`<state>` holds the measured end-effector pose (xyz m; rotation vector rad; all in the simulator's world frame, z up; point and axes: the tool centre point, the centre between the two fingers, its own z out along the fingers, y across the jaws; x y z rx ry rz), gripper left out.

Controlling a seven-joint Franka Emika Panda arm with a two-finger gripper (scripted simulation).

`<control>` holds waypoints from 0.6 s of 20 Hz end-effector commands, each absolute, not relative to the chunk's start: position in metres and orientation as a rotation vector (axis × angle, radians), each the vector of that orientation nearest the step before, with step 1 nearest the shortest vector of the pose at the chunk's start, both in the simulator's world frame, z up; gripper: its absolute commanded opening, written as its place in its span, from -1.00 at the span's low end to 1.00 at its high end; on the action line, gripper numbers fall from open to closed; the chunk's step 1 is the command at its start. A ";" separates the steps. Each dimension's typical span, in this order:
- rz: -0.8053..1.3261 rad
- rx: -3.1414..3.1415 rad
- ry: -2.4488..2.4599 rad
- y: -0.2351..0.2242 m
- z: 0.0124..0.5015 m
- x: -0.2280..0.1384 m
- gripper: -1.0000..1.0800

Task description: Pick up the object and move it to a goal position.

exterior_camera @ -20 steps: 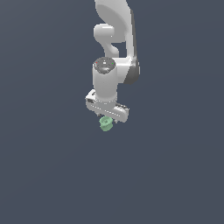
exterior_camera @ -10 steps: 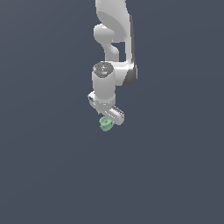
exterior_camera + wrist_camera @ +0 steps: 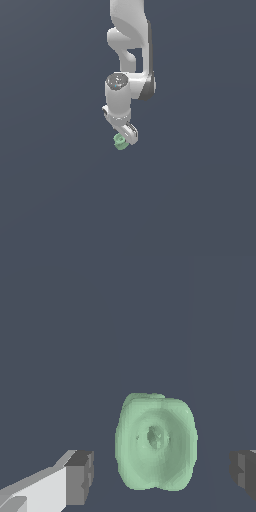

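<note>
One bare slate-grey surface (image 3: 60, 200) throughout

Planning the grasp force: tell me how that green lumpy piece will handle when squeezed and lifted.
The green piece looks rounded and lumpy, so it may twist or slip between flat fingers. It is small beside the end effector, so probably light. The hollow centre hints at thinner walls; squeeze gently.
</note>
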<state>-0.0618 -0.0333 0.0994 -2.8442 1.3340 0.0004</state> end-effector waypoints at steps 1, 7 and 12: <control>0.000 -2.831 1.363 -0.034 0.098 -0.063 0.92; 0.000 -2.829 1.366 -0.034 0.096 -0.063 0.92; 0.000 -2.828 1.368 -0.034 0.081 -0.064 0.92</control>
